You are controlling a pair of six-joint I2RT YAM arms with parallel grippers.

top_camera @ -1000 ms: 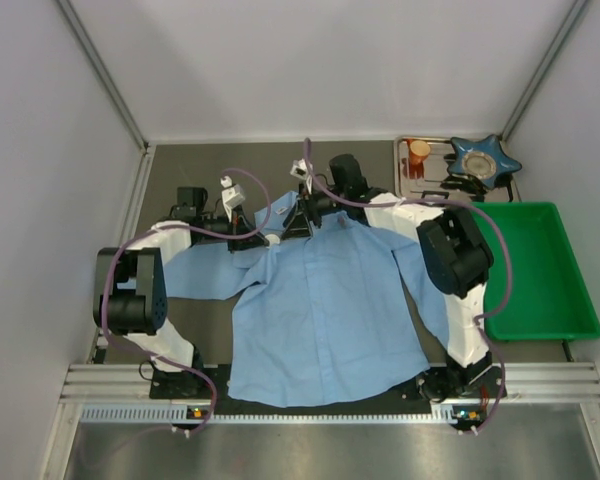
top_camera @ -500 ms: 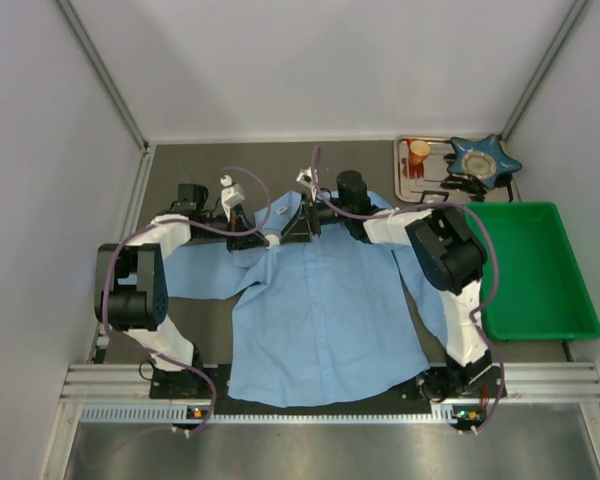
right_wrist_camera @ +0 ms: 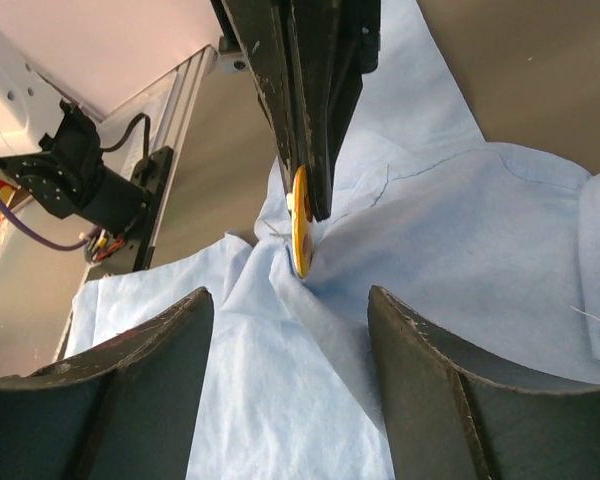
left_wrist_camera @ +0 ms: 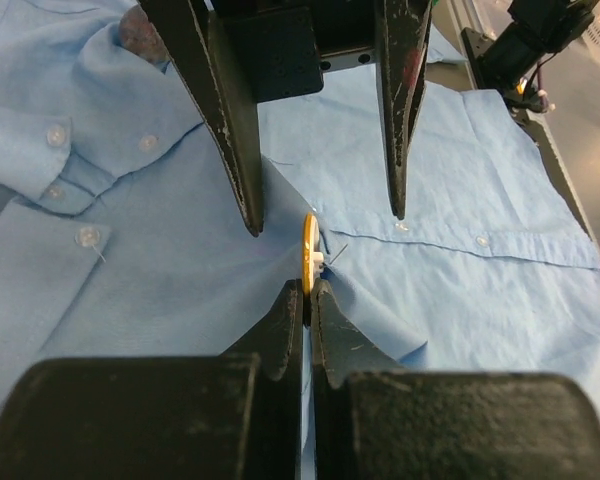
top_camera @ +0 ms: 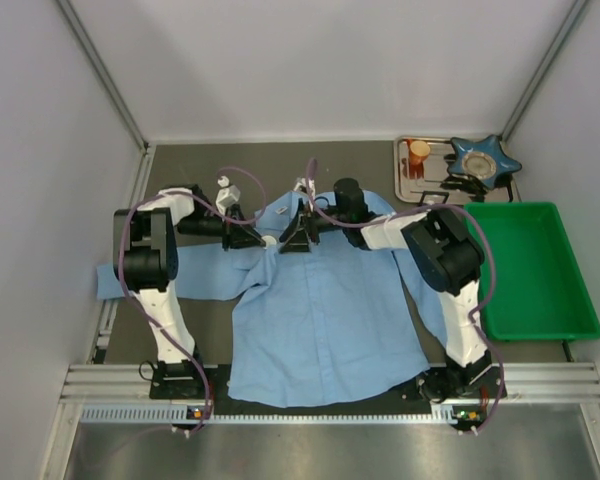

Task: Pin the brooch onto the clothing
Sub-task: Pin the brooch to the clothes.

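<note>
The brooch [left_wrist_camera: 308, 262] was pinched against the shirt [top_camera: 320, 320].
From above, the light blue shirt lay flat on the table [top_camera: 180, 170]. Left wrist: the left gripper [left_wrist_camera: 307, 290] was clamped on the yellow brooch, edge-on against bunched cloth. Right wrist: the right gripper [right_wrist_camera: 288, 297] stood wide, a finger either side of the brooch.

No text, label, brand, number or sign can be read in any view. The shirt [top_camera: 320, 320] and the brooch [left_wrist_camera: 308, 252] show no legible marking.
</note>
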